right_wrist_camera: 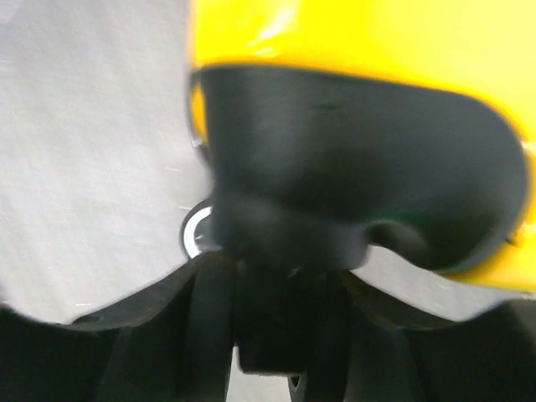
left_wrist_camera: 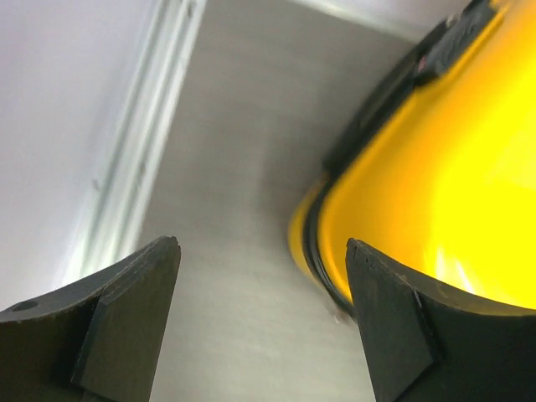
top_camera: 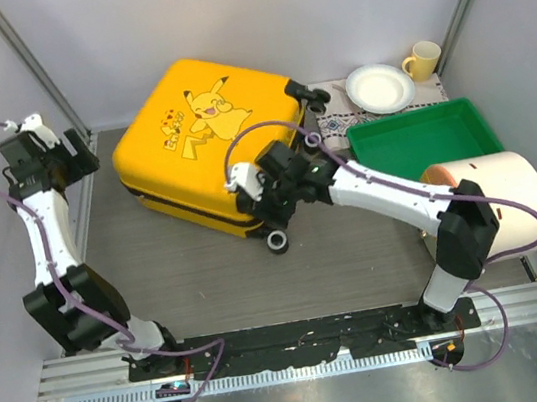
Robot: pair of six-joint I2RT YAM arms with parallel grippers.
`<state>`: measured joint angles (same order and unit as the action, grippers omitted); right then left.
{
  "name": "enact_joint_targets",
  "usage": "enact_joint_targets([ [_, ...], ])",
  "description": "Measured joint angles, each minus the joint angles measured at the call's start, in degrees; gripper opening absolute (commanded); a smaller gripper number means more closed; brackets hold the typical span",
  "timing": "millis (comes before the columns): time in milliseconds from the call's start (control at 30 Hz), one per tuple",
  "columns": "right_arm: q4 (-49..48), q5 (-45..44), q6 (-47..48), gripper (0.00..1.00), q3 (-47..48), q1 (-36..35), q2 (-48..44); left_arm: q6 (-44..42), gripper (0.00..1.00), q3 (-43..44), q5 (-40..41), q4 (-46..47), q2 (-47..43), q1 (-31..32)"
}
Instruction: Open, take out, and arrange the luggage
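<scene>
The luggage is a yellow hard-shell suitcase with a cartoon print, lying flat and closed on the grey table. My right gripper is at its near right corner. In the right wrist view the right gripper is open around the black wheel housing under the yellow shell, and a white-rimmed wheel shows beside it. My left gripper hangs open at the far left, apart from the case. In the left wrist view the left gripper holds nothing, with the suitcase's black-trimmed corner to its right.
A green tray stands right of the suitcase, with a large cream cylinder in front of it. A white plate and a yellow mug sit on a patterned cloth at the back right. Walls close in both sides.
</scene>
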<state>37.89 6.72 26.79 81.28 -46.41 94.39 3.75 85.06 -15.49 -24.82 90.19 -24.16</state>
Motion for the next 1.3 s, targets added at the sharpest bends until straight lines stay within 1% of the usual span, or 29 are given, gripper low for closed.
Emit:
enact_joint_targets([
  [33, 0.35, 0.35, -1.81, 0.85, 0.79, -2.05, 0.55, 0.98, 0.85, -1.38, 0.37, -2.1, -1.84, -0.15],
  [133, 3.3, 4.72, -6.71, 0.86, 6.47, -7.8, 4.15, 4.37, 0.85, -5.7, 1.16, -8.35, -5.14, -0.39],
  [200, 6.62, 7.15, -8.48, 0.87, 12.81, -9.09, 6.64, 6.16, 0.84, -8.52, 1.55, -11.34, -5.38, -0.48],
  [267, 9.31, 9.42, -9.64, 0.86, 18.75, -7.54, 7.5, 7.45, 0.83, -11.17, 1.51, -13.31, -5.38, -0.57],
  [333, 12.66, 13.31, -10.67, 0.86, 24.96, -4.15, 7.34, 9.03, 0.83, -13.51, 1.27, -14.84, -5.42, -0.61],
  [367, 12.76, 14.29, -10.91, 0.86, 27.12, -1.95, 6.73, 9.86, 0.82, -14.51, 0.96, -15.15, -5.49, -0.61],
  [400, 12.55, 15.34, -11.63, 0.85, 28.85, 1.25, 5.66, 10.27, 0.82, -14.86, 0.85, -15.21, -5.51, -0.61],
  [433, 12.31, 15.5, -12.31, 0.8, 29.79, 4.63, 4.44, 10.93, 0.82, -15.28, 0.61, -15.19, -5.55, -0.61],
  [500, 11.74, 14.49, -13.27, 0.74, 30.82, 10.69, 2.69, 11.85, 0.82, -15.5, -0.02, -15.02, -5.57, -0.61],
  [567, 10.56, 10.91, -14.27, 0.64, 32.28, 17.46, 2.43, 12.59, 0.81, -15.5, -0.46, -14.49, -5.7, -0.61],
  [633, 8.68, 5.66, -15.3, 0.55, 34.14, 23.02, 4.37, 13.03, 0.81, -15.5, -0.66, -14.34, -6.01, -0.61],
  [733, 5.95, -2.03, -16.5, 0.49, 36.87, 27.85, 10.19, 13.9, 0.81, -15.8, -0.57, -14.25, -7.28, -0.61],
  [833, 2.64, -7.74, -16.61, 0.47, 37.44, 29.77, 16.83, 14.23, 0.81, -17.66, -0.28, -14.23, -10.05, -0.61],
  [933, 0.66, -11.5, -16.13, 0.47, 37.44, 30.58, 23.98, 14.49, 0.8, -20.92, -0.22, -14.4, -14.21, -0.61],
  [967, 0.24, -11.74, -15.93, 0.46, 37.44, 30.67, 25.4, 14.53, 0.79, -21.62, -0.37, -14.51, -15.08, -0.61],
  [1000, -0.2, -11.67, -15.67, 0.42, 37.4, 30.77, 26.69, 14.58, 0.79, -22.38, -0.66, -14.45, -15.85, -0.61],
  [1067, -1.22, -9.66, -14.58, 0.41, 36.74, 30.95, 28.63, 14.97, 0.77, -24.26, -1.53, -14.4, -17.4, -0.61],
  [1167, -2.8, -5.03, -13.16, 0.4, 33.64, 31.08, 28.61, 15.39, 0.76, -25.64, -2.71, -14.4, -18.01, -0.24],
  [1233, -5.09, -1.73, -12.37, 0.38, 29.9, 31.26, 27.19, 15.58, 0.76, -25.62, -3.08, -13.66, -17.66, 0.33],
  [1300, -8.33, 2.8, -11.17, 0.38, 20.79, 31.43, 22.75, 15.63, 0.75, -24.39, -3.17, -12.26, -15.98, 1.77],
])
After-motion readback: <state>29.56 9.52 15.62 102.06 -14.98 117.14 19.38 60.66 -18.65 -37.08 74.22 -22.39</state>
